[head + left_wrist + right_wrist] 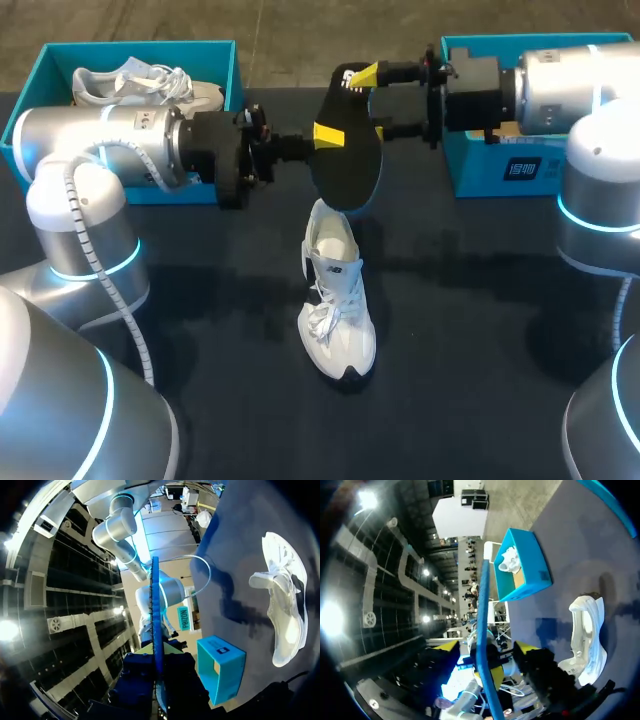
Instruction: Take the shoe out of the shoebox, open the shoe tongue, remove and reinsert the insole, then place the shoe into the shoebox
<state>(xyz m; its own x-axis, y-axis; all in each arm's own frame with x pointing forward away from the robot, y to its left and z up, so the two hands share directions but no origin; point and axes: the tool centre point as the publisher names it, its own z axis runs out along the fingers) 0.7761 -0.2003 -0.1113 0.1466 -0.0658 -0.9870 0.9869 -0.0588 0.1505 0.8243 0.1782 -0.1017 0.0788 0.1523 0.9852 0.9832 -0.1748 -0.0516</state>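
Observation:
A black insole [345, 150] hangs in the air above the table's middle. My left gripper [325, 135] comes in from the left and is shut on its edge. In the left wrist view the insole [155, 610] stands edge-on, clamped in the left gripper [156, 655]. My right gripper [375, 100] is at the insole's far end, its fingers spread and open. In the right wrist view the insole [482, 630] runs between the parted fingers of the right gripper [487, 655]. The white shoe [335, 310] stands upright on the table below, its tongue pulled open.
A teal shoebox [222, 75] at the back left holds a second white shoe [140, 85]. Another teal shoebox [500, 170] sits at the back right, under my right arm. The dark table [480, 330] stretches around the shoe.

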